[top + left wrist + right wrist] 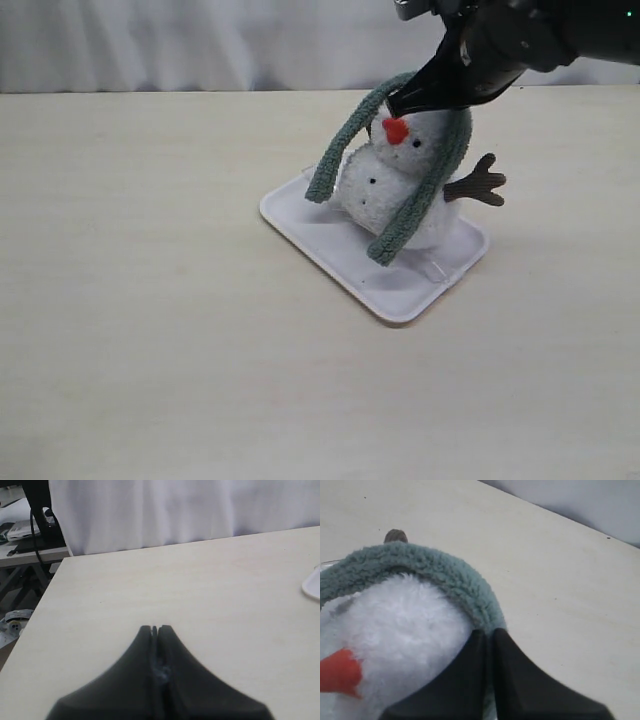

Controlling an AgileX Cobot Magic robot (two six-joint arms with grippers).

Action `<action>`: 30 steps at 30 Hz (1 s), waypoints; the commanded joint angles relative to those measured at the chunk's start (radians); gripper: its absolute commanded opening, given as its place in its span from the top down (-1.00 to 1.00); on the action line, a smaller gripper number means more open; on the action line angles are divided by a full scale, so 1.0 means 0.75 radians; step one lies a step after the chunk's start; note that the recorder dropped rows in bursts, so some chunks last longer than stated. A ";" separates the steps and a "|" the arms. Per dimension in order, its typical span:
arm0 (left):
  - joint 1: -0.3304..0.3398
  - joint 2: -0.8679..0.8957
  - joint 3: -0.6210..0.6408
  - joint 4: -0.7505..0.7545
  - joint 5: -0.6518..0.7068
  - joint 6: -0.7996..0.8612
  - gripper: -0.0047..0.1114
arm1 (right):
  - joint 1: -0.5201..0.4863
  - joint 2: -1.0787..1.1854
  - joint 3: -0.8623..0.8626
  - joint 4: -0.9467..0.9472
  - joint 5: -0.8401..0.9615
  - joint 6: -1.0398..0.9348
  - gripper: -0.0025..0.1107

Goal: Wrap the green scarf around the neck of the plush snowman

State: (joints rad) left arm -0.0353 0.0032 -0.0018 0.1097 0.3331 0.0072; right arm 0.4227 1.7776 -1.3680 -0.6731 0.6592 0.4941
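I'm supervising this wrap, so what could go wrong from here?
The green scarf lies over the head of the plush snowman, not its neck; let go now, it may stay there or slide off. The right tool pinches it at the head, so a pull could tip the snowman off the white tray.

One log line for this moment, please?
right gripper: shut on green scarf | scarf: looped over plush snowman's head, ends hanging | snowman: on white tray | left gripper: shut, empty

Table [150, 330] open left; tray [400, 292] rings snowman [378, 190].
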 commanded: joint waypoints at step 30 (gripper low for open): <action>0.000 -0.004 0.002 -0.008 -0.016 0.001 0.92 | -0.003 -0.168 -0.005 0.099 0.132 -0.174 0.35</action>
State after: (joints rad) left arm -0.0353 0.0032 -0.0018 0.1097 0.3331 0.0072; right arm 0.4206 1.6820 -1.3702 -0.6328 0.7635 0.4004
